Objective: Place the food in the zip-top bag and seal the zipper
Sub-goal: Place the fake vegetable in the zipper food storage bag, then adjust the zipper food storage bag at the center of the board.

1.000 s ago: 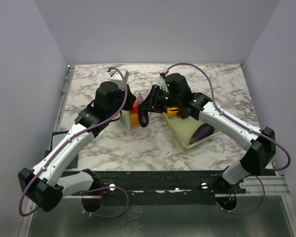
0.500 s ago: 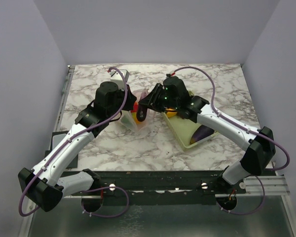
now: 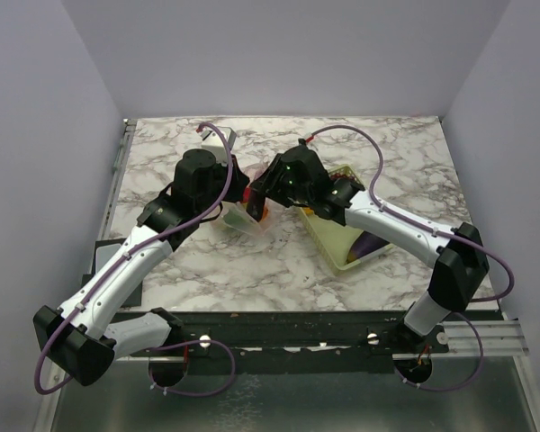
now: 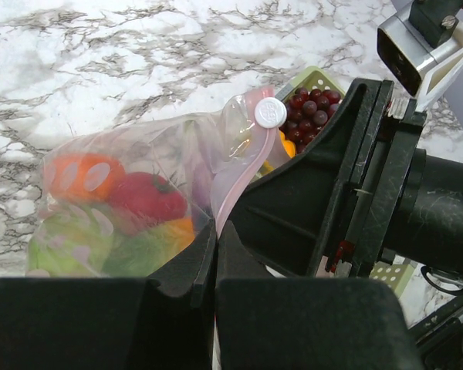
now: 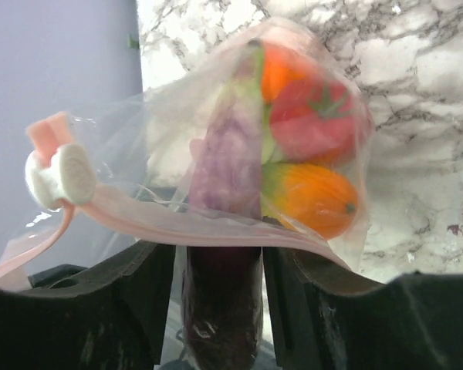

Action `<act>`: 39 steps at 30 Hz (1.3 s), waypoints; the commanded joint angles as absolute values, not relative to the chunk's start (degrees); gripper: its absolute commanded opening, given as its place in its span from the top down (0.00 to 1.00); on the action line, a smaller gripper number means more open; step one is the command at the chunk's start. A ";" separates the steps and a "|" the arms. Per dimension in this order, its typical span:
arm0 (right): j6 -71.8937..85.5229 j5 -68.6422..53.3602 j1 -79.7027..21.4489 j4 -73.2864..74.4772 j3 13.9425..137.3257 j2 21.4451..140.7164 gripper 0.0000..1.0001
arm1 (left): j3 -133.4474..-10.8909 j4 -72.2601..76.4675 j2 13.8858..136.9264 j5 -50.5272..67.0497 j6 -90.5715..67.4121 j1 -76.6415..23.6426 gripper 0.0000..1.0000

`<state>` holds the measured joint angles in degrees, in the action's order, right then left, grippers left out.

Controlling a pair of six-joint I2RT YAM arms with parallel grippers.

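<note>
Seemingly, left fingers [image 4: 181, 270] pinch zipper [image 4: 243, 177], right fingers [image 5: 116, 308] open around eggplant [image 5: 222, 301]

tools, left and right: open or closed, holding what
left tool: closed, pinching the mouth edge of the zip-top bag.
right tool: half open around the eggplant, whose far end is inside the bag.

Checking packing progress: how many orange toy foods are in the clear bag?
2, by the right wrist view: one orange piece above the red piece, another below it. More may be hidden.
</note>
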<state>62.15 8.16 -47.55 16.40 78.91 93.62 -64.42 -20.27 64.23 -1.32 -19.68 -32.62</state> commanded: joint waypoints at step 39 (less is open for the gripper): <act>44.11 2.56 -47.99 25.31 70.33 74.98 0.37 | -63.89 -18.53 63.37 -2.21 -19.65 -32.61 1.00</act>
